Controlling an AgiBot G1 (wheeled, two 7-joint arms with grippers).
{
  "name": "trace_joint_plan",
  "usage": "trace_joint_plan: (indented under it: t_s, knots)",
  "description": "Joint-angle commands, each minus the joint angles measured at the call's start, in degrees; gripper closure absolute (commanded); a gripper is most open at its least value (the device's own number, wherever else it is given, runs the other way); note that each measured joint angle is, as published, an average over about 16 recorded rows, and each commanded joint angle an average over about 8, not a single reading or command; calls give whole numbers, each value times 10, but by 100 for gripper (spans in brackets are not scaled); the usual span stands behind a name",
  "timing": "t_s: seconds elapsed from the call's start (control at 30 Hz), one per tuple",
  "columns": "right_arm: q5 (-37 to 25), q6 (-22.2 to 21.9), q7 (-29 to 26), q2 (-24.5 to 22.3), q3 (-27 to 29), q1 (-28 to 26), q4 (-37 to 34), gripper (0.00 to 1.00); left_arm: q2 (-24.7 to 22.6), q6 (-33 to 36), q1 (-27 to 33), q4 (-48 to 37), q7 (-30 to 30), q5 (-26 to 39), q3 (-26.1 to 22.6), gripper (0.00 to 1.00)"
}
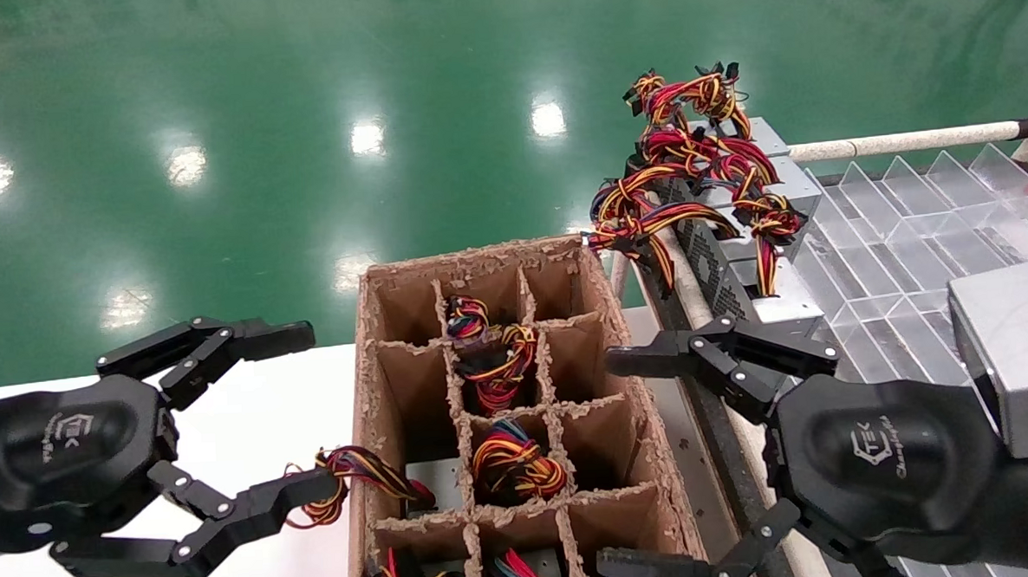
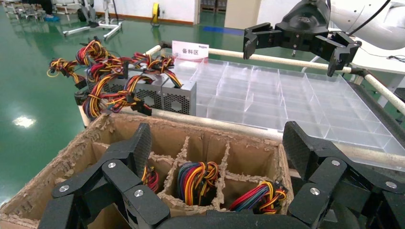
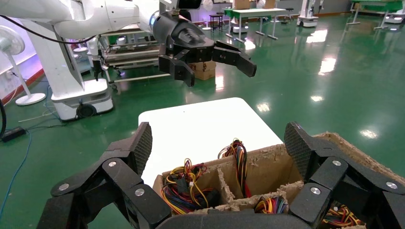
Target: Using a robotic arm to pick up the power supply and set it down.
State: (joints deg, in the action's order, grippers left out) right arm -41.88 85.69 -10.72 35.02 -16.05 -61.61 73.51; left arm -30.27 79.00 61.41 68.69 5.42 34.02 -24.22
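The robotic arm is my right one, with a grey wrist block. Its right gripper stands open and empty over the right wall of the cardboard box. The power supply sits in a middle cell, to the left of that gripper and a little beyond it. Only its red, yellow and black wire bundle shows; its metal body is hidden in the cell. My left gripper hangs open and empty at the box's left side, its lower finger beside wires spilling over the wall.
Other cells hold units with blue in their wires. Several silver units stand in a row at the far corner of a clear divided tray at right, behind a pale rail. A white table lies at left.
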Motion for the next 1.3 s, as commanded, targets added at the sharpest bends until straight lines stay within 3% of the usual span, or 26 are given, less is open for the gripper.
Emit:
trace_joint_plan:
  t_s: [0.03,1.3]
  knots:
    - [0,0,0,0,0,0,0,0,0,0,0,0,0,0,0,0]
    - [0,0,0,0,0,0,0,0,0,0,0,0,0,0,0,0]
